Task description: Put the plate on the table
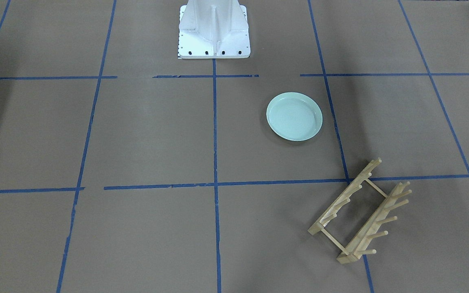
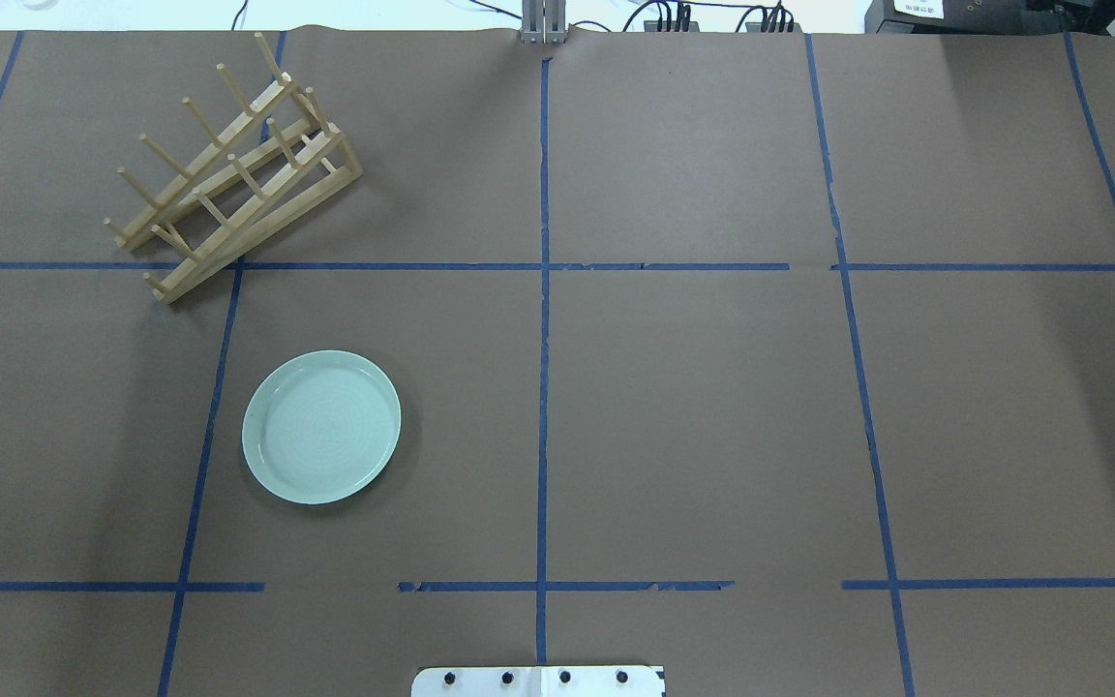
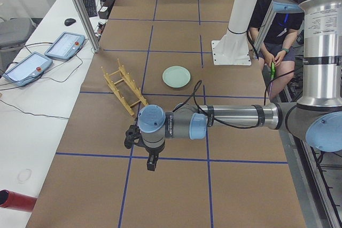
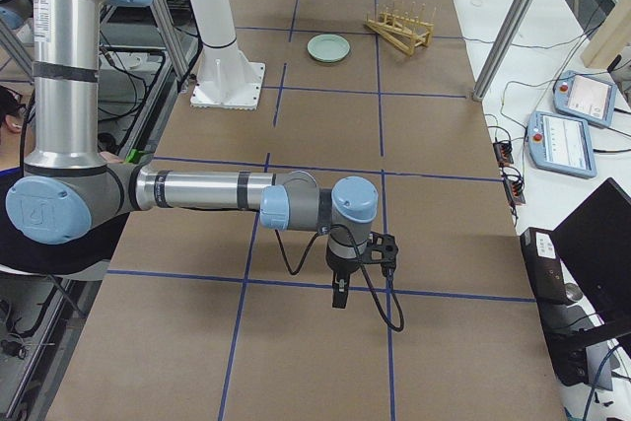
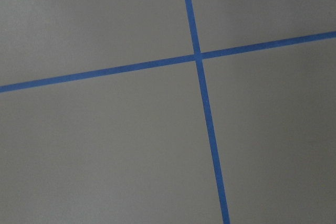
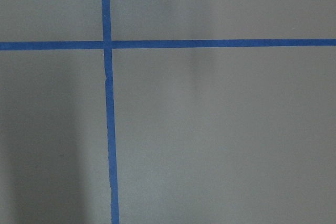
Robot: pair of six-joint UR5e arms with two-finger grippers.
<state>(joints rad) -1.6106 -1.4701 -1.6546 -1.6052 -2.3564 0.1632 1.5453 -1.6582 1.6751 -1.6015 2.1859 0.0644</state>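
Plate (image 2: pixel 321 427): one, round, pale mint-green, glossy, with a raised rim and faint concentric rings in the well. It was laid flat on the table (image 2: pixel 712 407), open face up. Being circular, no long axis or heading could be given. It was held by nothing and lay well apart from the fingers of both grippers, nearer those of the left.

Rack (image 2: pixel 233 184): light wood, two pegged rails joined by thin crossbars, set near the plate but apart from it, its long axis skewed across a tape line.

Table: flat, matt brown paper, divided into rectangles by blue tape (image 2: pixel 544 290), torn in places. A white metal pedestal base (image 1: pixel 214 30) with bolt holes was mounted at the robot's edge.

Left gripper (image 3: pixel 152 164): hung fingers-down over a tape crossing at its end of the table; how far apart the fingers stood could not be told. Nothing was seen in them.

Right gripper (image 4: pixel 339 298): likewise hung fingers-down at the opposite end; finger spread could not be told.

Room: a white bench with two tablet pendants (image 3: pixel 65 45).
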